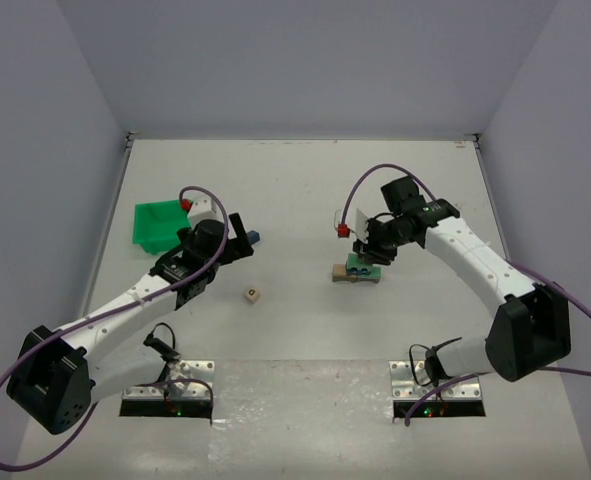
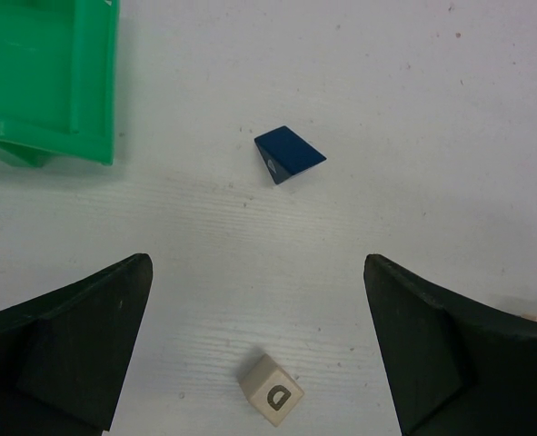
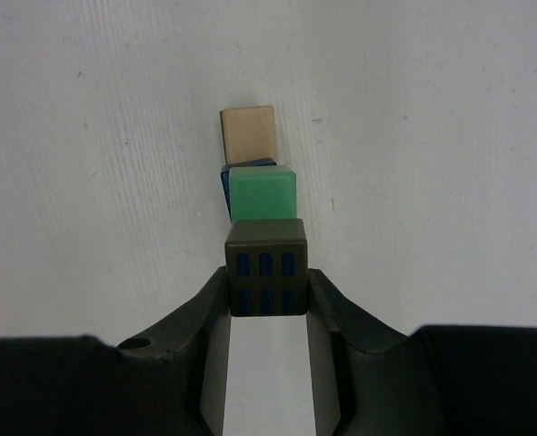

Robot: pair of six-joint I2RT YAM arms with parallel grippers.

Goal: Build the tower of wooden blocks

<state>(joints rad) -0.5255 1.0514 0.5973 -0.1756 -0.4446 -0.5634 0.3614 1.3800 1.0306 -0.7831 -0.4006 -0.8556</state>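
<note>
The wood block tower (image 1: 356, 270) stands right of the table's middle. From the right wrist view it shows a tan base block (image 3: 247, 132), a blue piece (image 3: 225, 179) and a green block (image 3: 262, 193). My right gripper (image 3: 266, 291) is shut on a dark brown block with blue windows (image 3: 266, 266), held just above the green block. In the top view that gripper (image 1: 373, 250) hangs over the tower. My left gripper (image 2: 257, 272) is open and holds nothing, above bare table.
A blue wedge block (image 2: 289, 154) lies ahead of the left fingers, and a pale cube marked D (image 2: 272, 389) lies between them on the table. A green plastic bin (image 1: 161, 225) sits at the left, its corner (image 2: 50, 82) near the left gripper.
</note>
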